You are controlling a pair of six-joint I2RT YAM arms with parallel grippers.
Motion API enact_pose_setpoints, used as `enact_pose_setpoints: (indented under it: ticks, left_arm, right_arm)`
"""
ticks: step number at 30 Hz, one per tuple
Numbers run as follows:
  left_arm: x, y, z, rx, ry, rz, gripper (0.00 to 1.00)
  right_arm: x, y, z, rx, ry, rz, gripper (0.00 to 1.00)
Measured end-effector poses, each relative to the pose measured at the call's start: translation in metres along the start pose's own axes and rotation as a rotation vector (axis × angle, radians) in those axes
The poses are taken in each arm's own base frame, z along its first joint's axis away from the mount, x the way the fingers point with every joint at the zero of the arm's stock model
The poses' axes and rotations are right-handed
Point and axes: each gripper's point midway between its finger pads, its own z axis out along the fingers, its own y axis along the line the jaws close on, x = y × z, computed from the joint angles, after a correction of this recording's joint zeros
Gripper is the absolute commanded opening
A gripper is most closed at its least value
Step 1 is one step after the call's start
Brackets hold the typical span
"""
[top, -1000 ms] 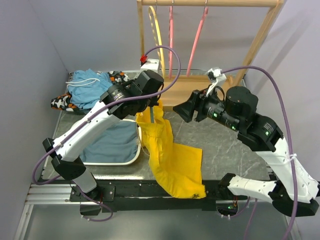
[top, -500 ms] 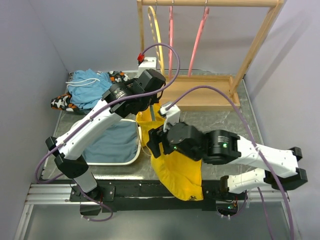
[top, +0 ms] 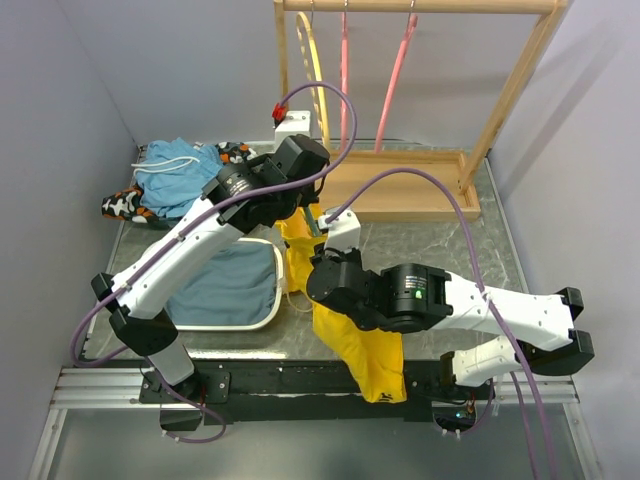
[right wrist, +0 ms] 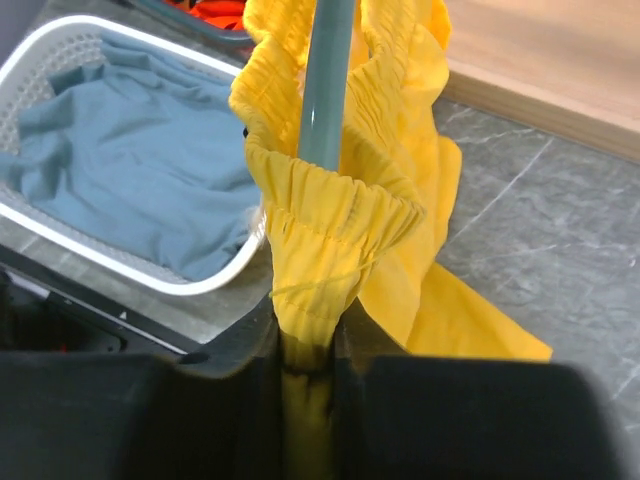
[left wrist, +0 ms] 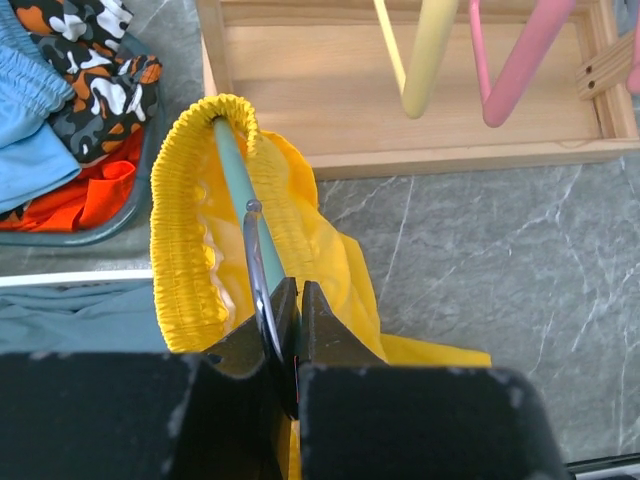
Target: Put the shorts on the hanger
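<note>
Upper part of the shorts (right wrist: 330, 220) was noted raised between the two arms. In the top view the legs were seen draped down toward the near edge of the grey table (left wrist: 480, 260). The hanger (left wrist: 235, 165) was found threaded into the waistband (left wrist: 180, 250), with one teal arm passed inside the gathered elastic and its tip lodged at the far fold.

Left gripper (left wrist: 298, 295): jaws were pressed nearly together on the metal hook (left wrist: 252, 250), and the hanger was carried by that alone. Right gripper (right wrist: 308, 335): fingers were drawn narrow, with a bunch of yellow waistband pinched between them just below the teal arm.

Handling, as judged:
- The fabric was taken to be light, thin and limp, with no shape of its own.
- The elastic would be expected to stretch and spring back if released.
- Slipping along the smooth plastic was thought likely unless the band was seated in a notch.
- The best hold was judged to be the thick gathered band, not the slack leg cloth.
- The hanger was reckoned stiff but slim, and liable to swivel about its thin hook.

A white basket (right wrist: 150, 265) of blue cloth was noted beside the shorts.
</note>
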Motion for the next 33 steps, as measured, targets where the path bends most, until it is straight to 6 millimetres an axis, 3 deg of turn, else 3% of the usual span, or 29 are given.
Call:
enact_pose_setpoints:
  ticks: [3,4,5,7,8,9,11,22,27,33]
  left_arm:
    - [0.000,-0.003,0.003,0.012,-0.001,-0.008,0.07]
    - [0.002,-0.004,0.004,0.018,0.003,-0.008,0.14]
    - [0.003,-0.005,0.004,0.023,0.006,-0.007,0.39]
    - [0.006,-0.008,0.003,0.042,0.018,0.004,0.57]
    - [0.006,-0.010,0.002,0.058,0.020,-0.003,0.84]
    - [0.005,-0.012,-0.001,0.073,0.021,-0.004,0.92]
    - [0.002,-0.013,-0.008,0.103,0.019,-0.003,0.98]
    - [-0.022,-0.013,-0.049,0.236,-0.037,-0.062,0.97]
    - [-0.028,-0.008,-0.064,0.270,-0.060,-0.073,0.96]
    - [-0.037,-0.001,-0.079,0.292,-0.094,-0.098,0.96]
  right_arm:
    - [0.001,-0.002,0.002,-0.004,-0.020,0.011,0.00]
    - [0.003,-0.004,0.003,-0.006,-0.026,0.009,0.00]
    - [0.004,-0.006,0.002,-0.011,-0.032,0.012,0.00]
    - [0.009,-0.012,0.001,-0.024,-0.047,0.010,0.00]
    - [0.012,-0.016,0.001,-0.026,-0.051,0.008,0.00]
    - [0.015,-0.020,0.000,-0.029,-0.058,0.007,0.00]
    - [0.021,-0.026,0.000,-0.034,-0.065,0.002,0.00]
    - [0.040,-0.045,0.000,-0.043,-0.101,0.062,0.00]
    - [0.054,-0.064,-0.006,-0.038,-0.108,0.120,0.00]
    - [0.052,-0.097,-0.020,0.022,-0.142,0.275,0.00]
